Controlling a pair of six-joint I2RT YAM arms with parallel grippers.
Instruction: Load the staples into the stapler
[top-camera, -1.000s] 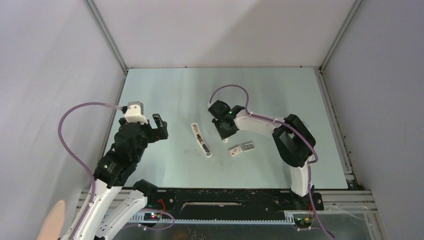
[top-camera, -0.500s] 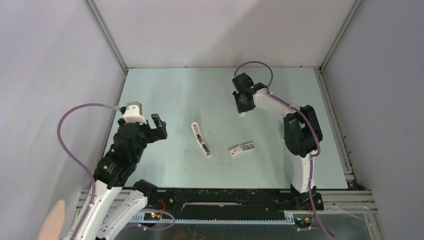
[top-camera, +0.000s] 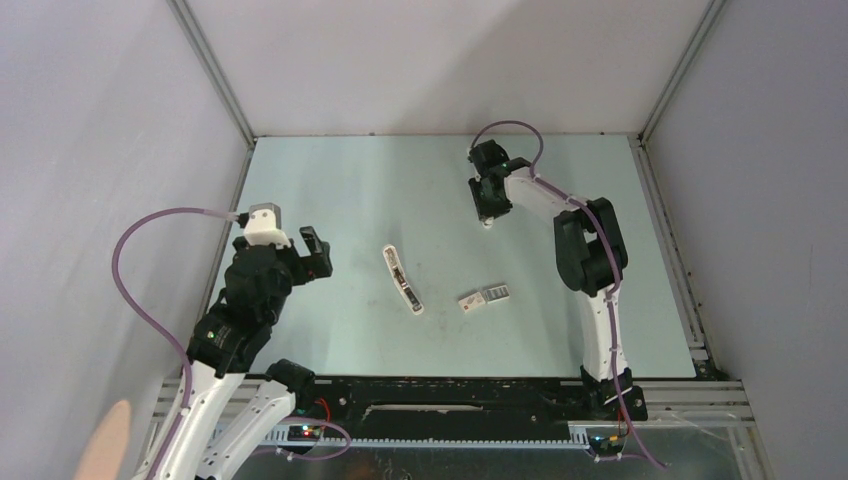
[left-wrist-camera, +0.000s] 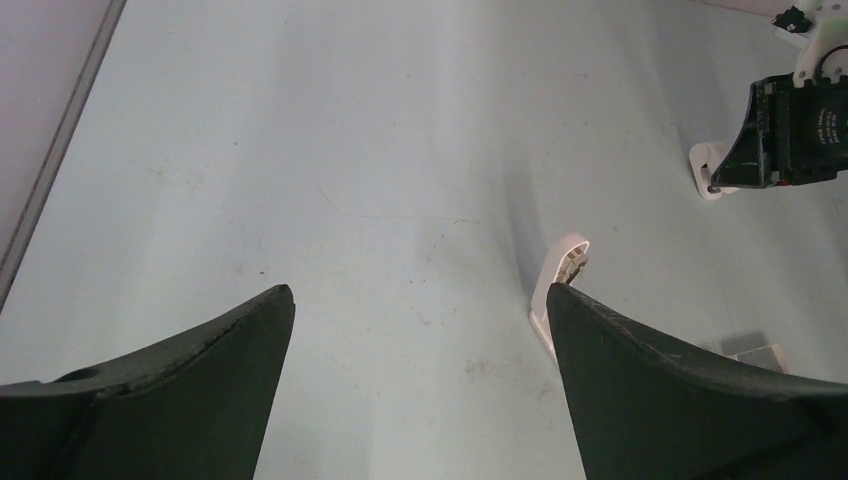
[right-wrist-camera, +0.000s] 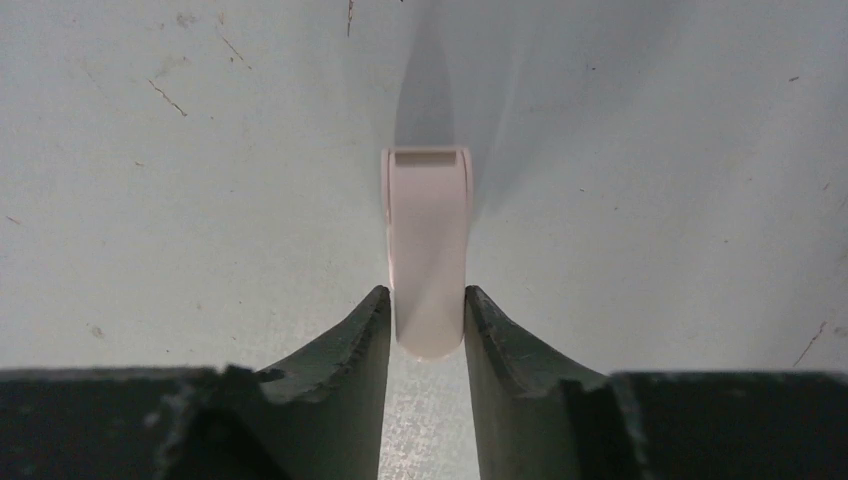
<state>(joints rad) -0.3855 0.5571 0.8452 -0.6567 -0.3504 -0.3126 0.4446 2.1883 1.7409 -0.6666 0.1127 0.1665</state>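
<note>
The white stapler (top-camera: 403, 280) lies flat mid-table, its metal channel facing up; its tip shows in the left wrist view (left-wrist-camera: 560, 275). The staples' small white box (top-camera: 470, 301) and its grey tray (top-camera: 496, 293) lie side by side right of the stapler. My left gripper (top-camera: 315, 250) is open and empty, left of the stapler, its jaws wide apart (left-wrist-camera: 415, 300). My right gripper (top-camera: 488, 208) is far back on the table, shut on a pale beige rounded block (right-wrist-camera: 428, 240) whose end touches the table (top-camera: 487, 224).
The pale green table (top-camera: 330, 180) has metal rails along its left and right edges and grey walls close around it. My right arm stretches from the near right edge to the far middle. Purple cables loop over both wrists.
My right gripper has swung from just above the staples box to the far middle of the table, carrying the beige block. My left arm has hardly moved.
</note>
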